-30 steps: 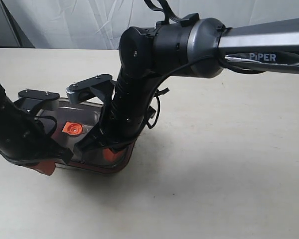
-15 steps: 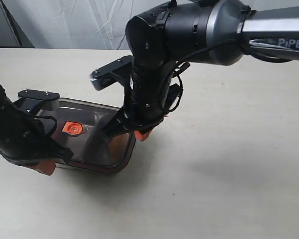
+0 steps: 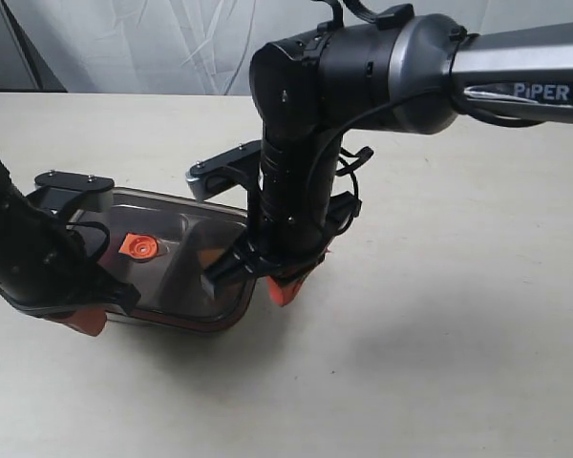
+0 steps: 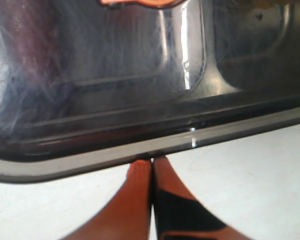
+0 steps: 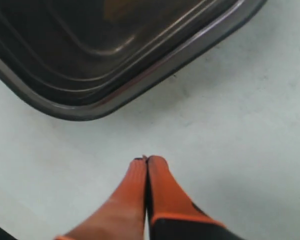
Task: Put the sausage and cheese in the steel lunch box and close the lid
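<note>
The dark smoky lid (image 3: 177,272) lies on the steel lunch box, its orange valve (image 3: 137,246) showing. Through the lid, the left wrist view shows the steel lunch box (image 4: 187,55) and its divider. An orange-brown patch under the lid (image 5: 121,7) may be the cheese; the sausage is hidden. My left gripper (image 3: 84,322) is shut, its tips (image 4: 152,161) touching the lid's rim (image 4: 90,161) at the box's near left side. My right gripper (image 3: 286,289) is shut and empty, just off the box's right corner over bare table, with its tips (image 5: 147,160) apart from the lid (image 5: 115,65).
The beige table (image 3: 439,334) stretches to the right and front of the box. The right arm's wrist and forearm (image 3: 382,76) hang over the table to the right of the box. A white curtain (image 3: 153,48) stands behind the table.
My right gripper has come off the lid's right end, moving right and then down beside the box's corner. The left arm and the lid have stayed put.
</note>
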